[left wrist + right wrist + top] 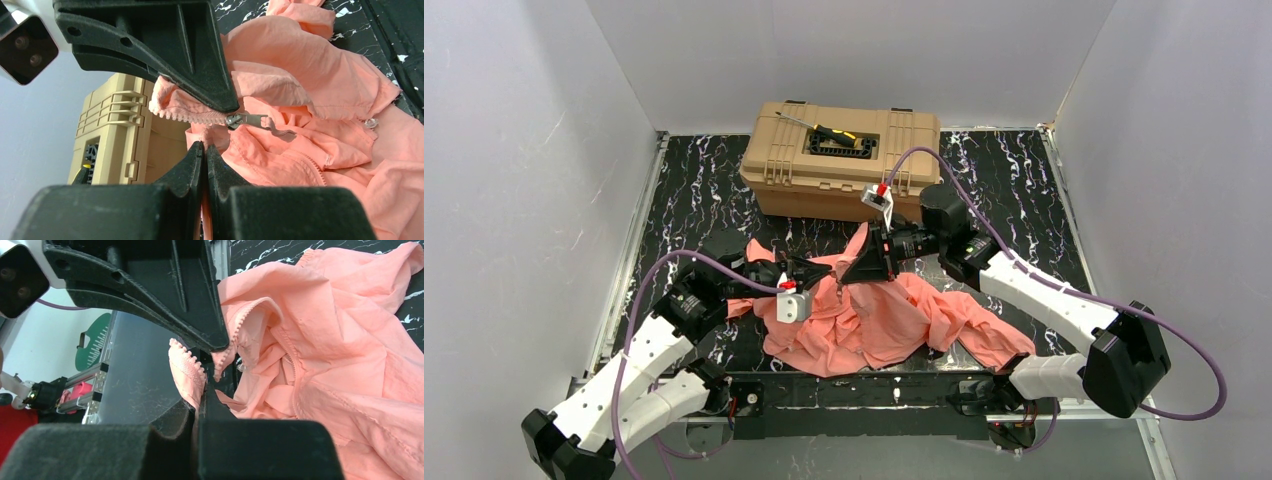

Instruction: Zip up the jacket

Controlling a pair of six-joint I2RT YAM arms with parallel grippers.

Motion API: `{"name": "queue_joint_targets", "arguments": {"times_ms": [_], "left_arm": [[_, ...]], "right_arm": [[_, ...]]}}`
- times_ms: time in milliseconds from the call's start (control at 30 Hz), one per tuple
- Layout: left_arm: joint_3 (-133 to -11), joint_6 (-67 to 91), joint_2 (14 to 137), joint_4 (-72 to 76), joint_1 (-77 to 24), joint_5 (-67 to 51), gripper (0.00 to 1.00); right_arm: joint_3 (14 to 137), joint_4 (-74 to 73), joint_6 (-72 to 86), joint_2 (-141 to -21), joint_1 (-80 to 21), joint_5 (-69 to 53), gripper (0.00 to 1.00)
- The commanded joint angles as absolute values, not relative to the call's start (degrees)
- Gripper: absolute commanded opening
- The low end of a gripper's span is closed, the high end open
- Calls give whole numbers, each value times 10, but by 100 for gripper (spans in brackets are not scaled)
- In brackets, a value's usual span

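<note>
Pretty bare setup: plain white walls (514, 150) boxing in a black marbled surface (1014, 180), tan toolbox (824, 175) at the far edge.

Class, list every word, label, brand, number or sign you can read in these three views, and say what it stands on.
No text is readable in any view.
Tan toolbox: no legible brand or label.
Green panel: tick marks only, any digits too blurred.
Jacket: no print visible.

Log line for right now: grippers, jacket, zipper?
left gripper: shut on jacket | right gripper: shut on jacket | zipper: open, tooth rows apart
</note>
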State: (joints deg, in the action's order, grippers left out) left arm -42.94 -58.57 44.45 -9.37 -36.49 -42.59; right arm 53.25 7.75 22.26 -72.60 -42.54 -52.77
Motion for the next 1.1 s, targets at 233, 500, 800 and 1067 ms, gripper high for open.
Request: {"name": "queue_joint_targets", "arguments": {"times_ms": [233,500,800,1067], "left_arm": [[-465,-589,440,-139,-364,-458,0],[-416,-573,453,-128,-365,-437,2],[-387,-493,483,-94,-364,-479,80],[-421,-289,480,-10,-362,-503,67]], "right_arm": [[520,86,202,-687,-403,-470,1],[468,163,193,-659,-403,-492,1],[452,252,240,-694,-403,-483,1],[456,251,235,-699,-407,-467,1]]}}
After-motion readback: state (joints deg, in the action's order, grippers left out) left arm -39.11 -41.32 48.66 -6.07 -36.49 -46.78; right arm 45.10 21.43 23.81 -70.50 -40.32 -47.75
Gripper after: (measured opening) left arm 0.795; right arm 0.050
